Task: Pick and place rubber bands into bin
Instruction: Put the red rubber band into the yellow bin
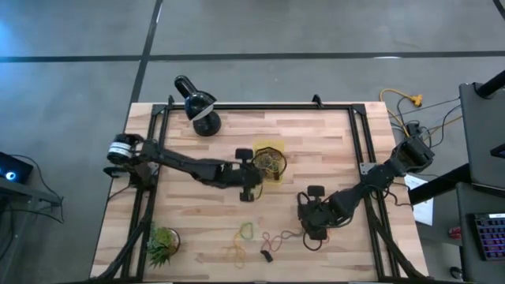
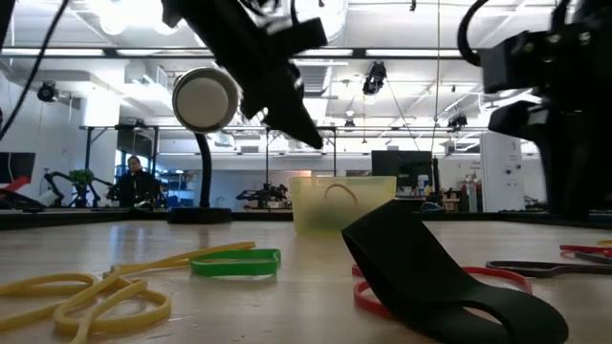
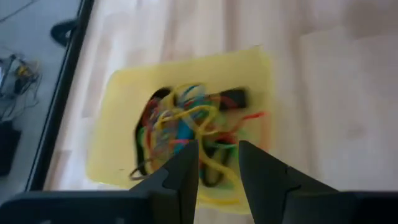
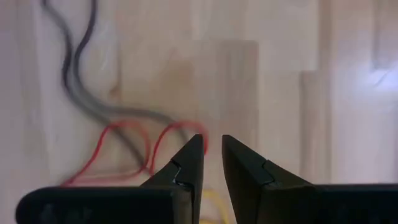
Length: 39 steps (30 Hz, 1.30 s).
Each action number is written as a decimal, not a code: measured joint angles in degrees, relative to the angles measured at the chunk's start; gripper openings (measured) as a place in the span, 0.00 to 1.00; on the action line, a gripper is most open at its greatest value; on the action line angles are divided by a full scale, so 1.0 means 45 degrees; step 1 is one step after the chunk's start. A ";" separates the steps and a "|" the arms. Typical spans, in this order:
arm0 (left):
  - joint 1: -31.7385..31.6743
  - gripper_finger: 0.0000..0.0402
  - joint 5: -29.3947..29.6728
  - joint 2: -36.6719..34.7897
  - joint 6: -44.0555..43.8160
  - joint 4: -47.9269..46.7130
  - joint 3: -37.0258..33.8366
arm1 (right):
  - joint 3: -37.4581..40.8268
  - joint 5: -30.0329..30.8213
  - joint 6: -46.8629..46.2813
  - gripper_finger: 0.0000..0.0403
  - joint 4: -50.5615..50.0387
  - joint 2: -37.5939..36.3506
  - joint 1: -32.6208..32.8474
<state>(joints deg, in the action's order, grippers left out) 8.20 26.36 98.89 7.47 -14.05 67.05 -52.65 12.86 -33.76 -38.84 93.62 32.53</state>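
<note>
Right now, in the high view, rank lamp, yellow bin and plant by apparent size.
1. Black lamp, largest.
2. Yellow bin and plant look about alike; the left arm partly hides the bin, so I won't rank them.

Colours on a pale striped wooden table

The table (image 1: 331,150) is seen as light wood in plank stripes, framed by black rails. The bin (image 3: 124,99) is shown in bright yellow, and a tangle of rubber bands (image 3: 186,134) in red, yellow, green, blue and black is held inside it. On the bare wood, loose bands are seen in green (image 2: 235,262), yellow (image 2: 96,296), red (image 4: 118,152) and black (image 4: 81,74). The lamp (image 1: 197,106) is black with a white band, and the plant (image 1: 162,244) is green. Both arms and their fingers (image 3: 180,180) are dark, almost black.
</note>
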 joint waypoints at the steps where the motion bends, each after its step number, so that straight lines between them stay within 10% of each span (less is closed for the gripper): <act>1: 0.0250 0.24 -0.0003 -0.0085 -0.0112 0.0002 -0.0008 | 0.0026 -0.0173 -0.0066 0.13 0.0010 0.0000 0.0096; 39: 0.1414 0.24 0.0157 -0.0141 -0.1328 0.0008 -0.1051 | 0.1405 0.1175 0.0186 0.13 0.2159 0.0049 0.0434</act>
<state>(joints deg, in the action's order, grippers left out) 14.57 27.07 98.26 1.49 -14.01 62.31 -46.33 18.15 -32.93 -29.12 93.84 34.48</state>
